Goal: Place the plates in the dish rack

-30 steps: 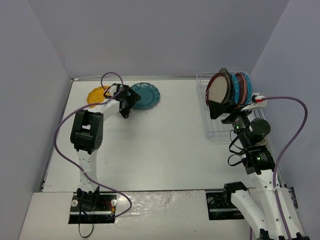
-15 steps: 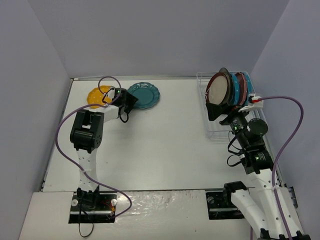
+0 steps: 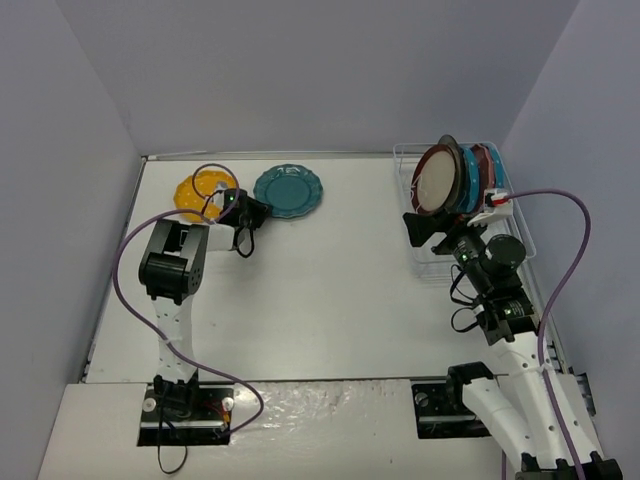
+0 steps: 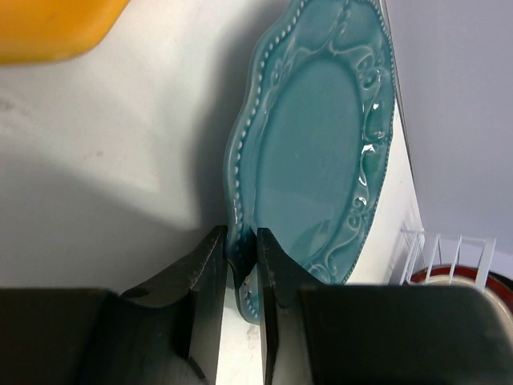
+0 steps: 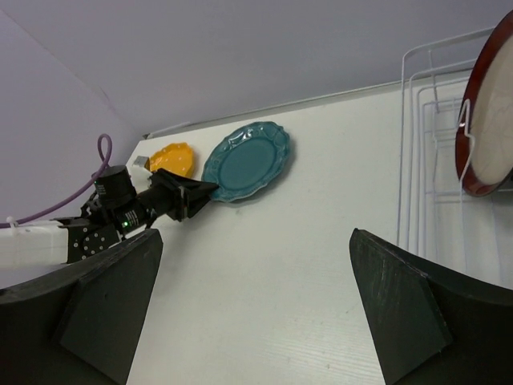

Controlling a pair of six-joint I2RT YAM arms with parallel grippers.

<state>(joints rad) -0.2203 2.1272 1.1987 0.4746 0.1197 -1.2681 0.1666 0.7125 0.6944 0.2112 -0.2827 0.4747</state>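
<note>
A teal scalloped plate (image 3: 288,190) (image 4: 321,152) lies flat at the back of the table, with a yellow plate (image 3: 200,190) (image 4: 56,28) to its left. My left gripper (image 3: 262,208) (image 4: 239,265) is shut on the teal plate's near-left rim, one finger above the edge and one below. The dish rack (image 3: 430,262) (image 5: 421,144) stands at the right with several plates upright in it. The front one is a cream-centred plate with a maroon rim (image 3: 440,180) (image 5: 489,112). My right gripper (image 3: 425,226) (image 5: 256,313) hangs open and empty just in front of the rack.
A raised rim (image 3: 260,156) runs along the table's back edge. Grey walls close in the left, back and right sides. The left arm's purple cable (image 3: 130,250) loops beside its elbow. The rack's near slots (image 3: 440,270) hold nothing.
My left gripper slid down onto the teal plate's rim and closed on it. The right gripper drew back a little from the rack, staying open.
</note>
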